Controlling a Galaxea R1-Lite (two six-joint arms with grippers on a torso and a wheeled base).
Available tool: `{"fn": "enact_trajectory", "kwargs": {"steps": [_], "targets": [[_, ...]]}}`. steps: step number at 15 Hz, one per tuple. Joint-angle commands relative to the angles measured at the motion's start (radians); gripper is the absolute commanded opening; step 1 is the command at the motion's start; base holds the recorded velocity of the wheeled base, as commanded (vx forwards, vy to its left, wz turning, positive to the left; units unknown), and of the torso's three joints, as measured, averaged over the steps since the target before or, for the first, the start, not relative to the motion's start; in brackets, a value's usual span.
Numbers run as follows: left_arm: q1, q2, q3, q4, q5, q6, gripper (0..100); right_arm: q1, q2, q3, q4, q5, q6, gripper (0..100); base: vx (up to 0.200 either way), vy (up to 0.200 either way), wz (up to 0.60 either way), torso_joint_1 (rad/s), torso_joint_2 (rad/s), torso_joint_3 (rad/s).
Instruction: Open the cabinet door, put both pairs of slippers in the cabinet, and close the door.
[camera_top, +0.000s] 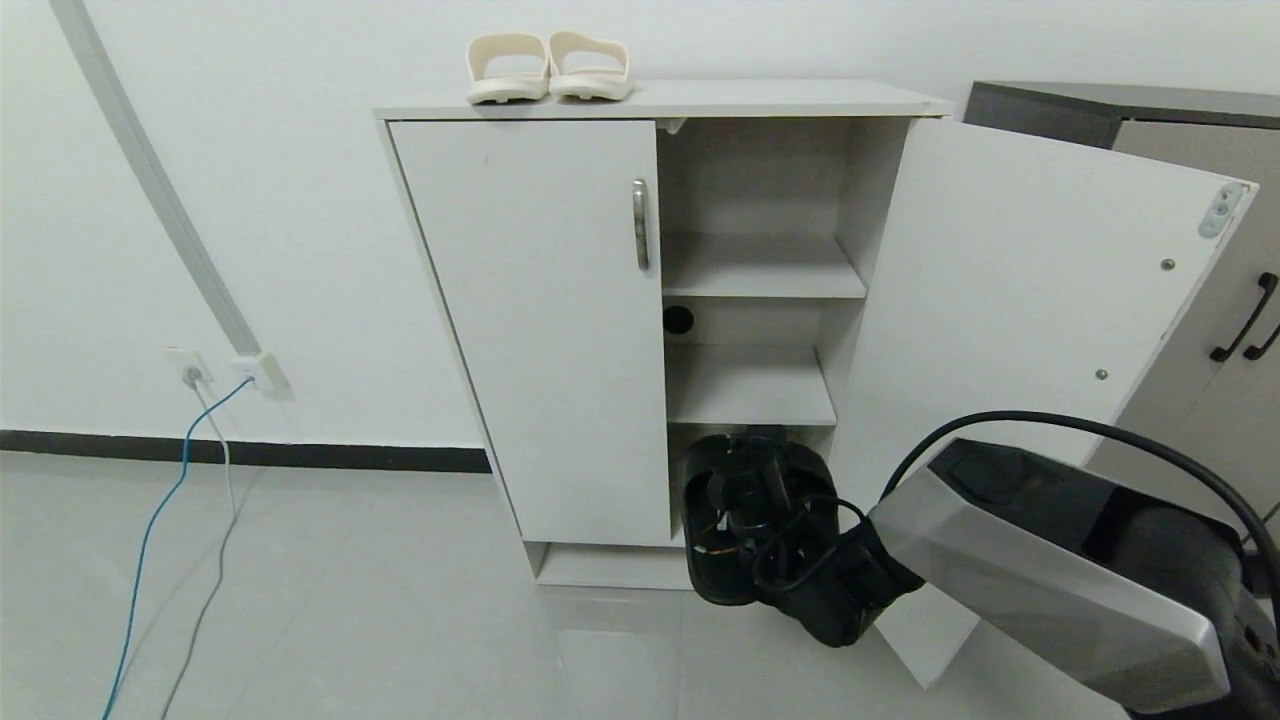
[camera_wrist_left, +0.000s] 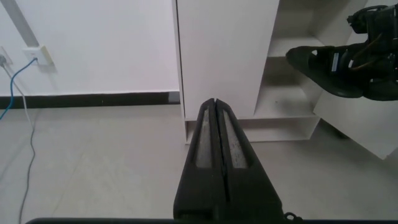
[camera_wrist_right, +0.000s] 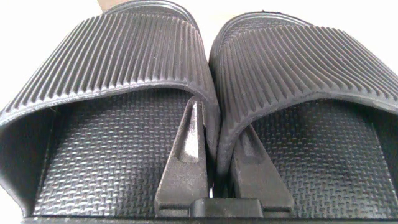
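A pair of black slippers (camera_top: 745, 520) (camera_wrist_right: 124, 74) hangs side by side at the mouth of the white cabinet's lowest compartment. My right gripper (camera_wrist_right: 216, 158) is shut on their two touching inner side walls, one finger (camera_wrist_right: 189, 149) inside each slipper. The cabinet's right door (camera_top: 1010, 300) stands swung wide open; its left door (camera_top: 530, 330) is closed. A cream pair of slippers (camera_top: 548, 68) rests on the cabinet top. My left gripper (camera_wrist_left: 214, 109) is shut with nothing in it, low over the floor in front of the cabinet; from there the black slippers (camera_wrist_left: 329, 65) show at the opening.
Two bare shelves (camera_top: 760, 265) (camera_top: 750, 385) sit above the lowest compartment. A grey cabinet (camera_top: 1200, 300) stands just right of the open door. A blue cable (camera_top: 160, 500) runs from a wall socket (camera_top: 190, 365) down across the tiled floor on the left.
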Motion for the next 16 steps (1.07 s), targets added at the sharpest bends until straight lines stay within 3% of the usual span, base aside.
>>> {"fn": "enact_trajectory", "kwargs": {"steps": [1,6,12,16], "targets": [[0.0,0.002,0.001,0.0,0.0,0.0,0,-0.001,0.011,-0.002,-0.002,-0.001,0.0,0,0.0,0.0,0.0,0.002,0.0,-0.188],[0.001,0.002,0.001,0.0,0.0,0.0,0,-0.001,0.041,-0.023,-0.062,-0.062,-0.021,0,0.0,0.0,0.0,0.005,0.0,-0.201],[0.0,0.002,0.001,0.0,0.0,0.0,0,-0.014,0.046,0.033,-0.427,-0.063,-0.241,0,0.0,0.0,0.0,0.0,0.0,-0.113],[0.0,0.002,0.001,0.0,0.0,0.0,0,-0.022,0.041,0.035,-0.445,-0.063,-0.254,0,0.0,0.0,0.0,0.0,0.0,0.0]]}}
